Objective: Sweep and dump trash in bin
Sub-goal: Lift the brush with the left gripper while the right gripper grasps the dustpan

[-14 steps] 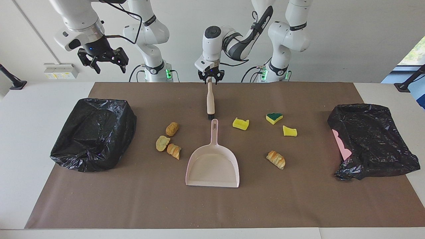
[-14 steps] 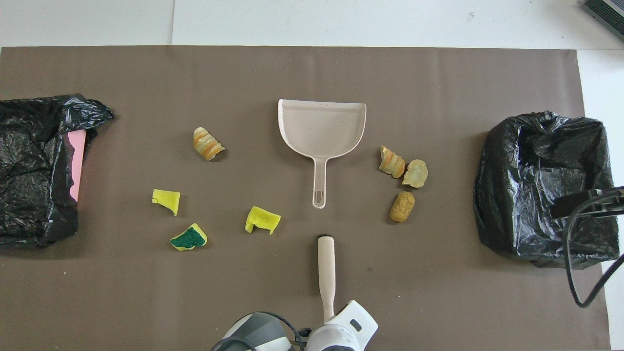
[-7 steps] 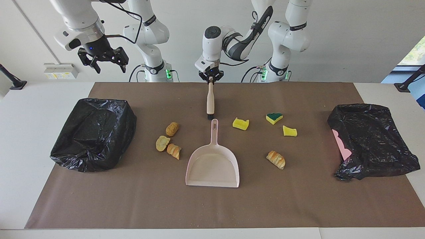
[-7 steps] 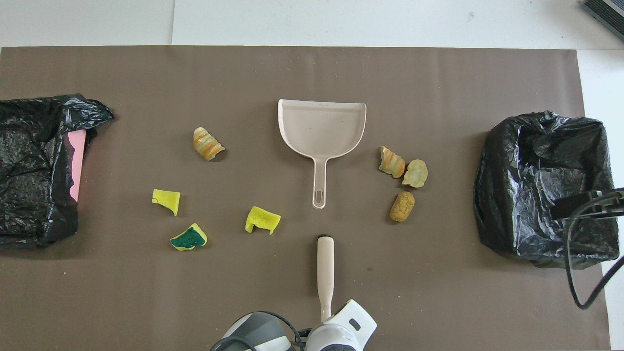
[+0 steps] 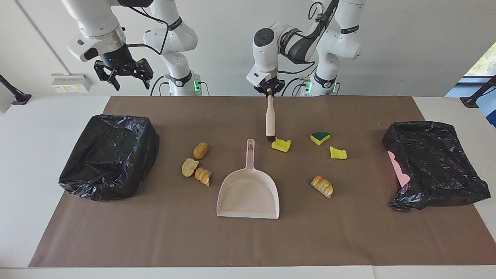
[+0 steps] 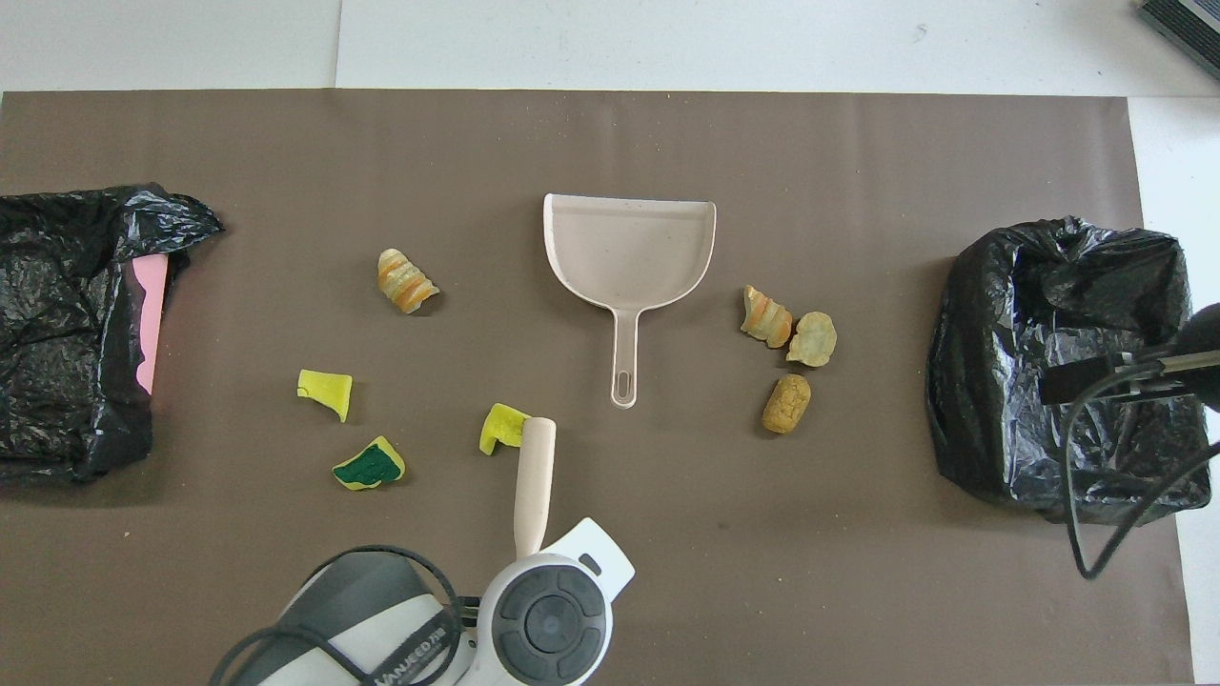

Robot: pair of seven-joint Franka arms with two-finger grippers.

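Note:
My left gripper is shut on the thin end of a beige brush, which slopes down above the brown mat. The brush's black bristles hang above a yellow sponge chunk of the trash; in the overhead view the brush covers part of that chunk. A green-topped chunk, another yellow chunk and a bread piece lie toward the left arm's end. Three bread pieces lie toward the right arm's end. The pink dustpan lies between them. My right gripper hangs open, high up.
One black-bagged bin stands at the right arm's end of the mat. Another stands at the left arm's end, with pink showing under its bag. The mat continues past the dustpan's mouth, away from the robots.
My left gripper shut on the brush handle and carried the brush sideways toward the left arm's end, up to the yellow sponge chunk. The right gripper shifted slightly, still open.

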